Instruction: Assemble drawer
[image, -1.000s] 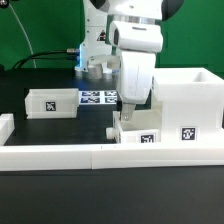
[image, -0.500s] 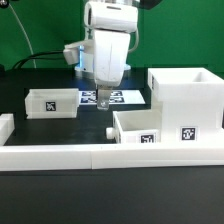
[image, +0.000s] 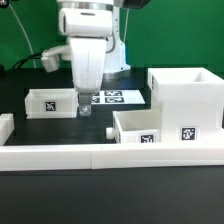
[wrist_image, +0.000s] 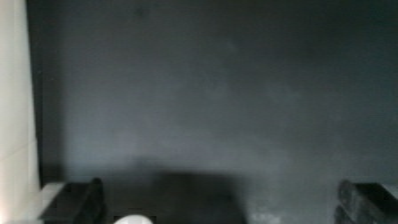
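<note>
Several white drawer parts lie on the black table in the exterior view. A small open box (image: 52, 102) with a tag stands at the exterior view's left. A low open tray (image: 150, 127) with one tag sits right of centre. A taller open box (image: 186, 92) stands at the right. My gripper (image: 84, 108) hangs low over the table just right of the small box. In the wrist view my gripper (wrist_image: 222, 205) is open and empty over dark table, with a fingertip (wrist_image: 80, 200) at each lower corner. A small white round thing (wrist_image: 134, 219) shows near the left fingertip.
The marker board (image: 108, 97) lies flat behind my gripper. A long white wall (image: 100, 155) runs along the front. A short white piece (image: 5, 125) sits at the far left. A white edge (wrist_image: 13, 100) borders the wrist view.
The arm has moved to the exterior view's left, from above the low tray to beside the small left box. The jaws stay open and empty.
</note>
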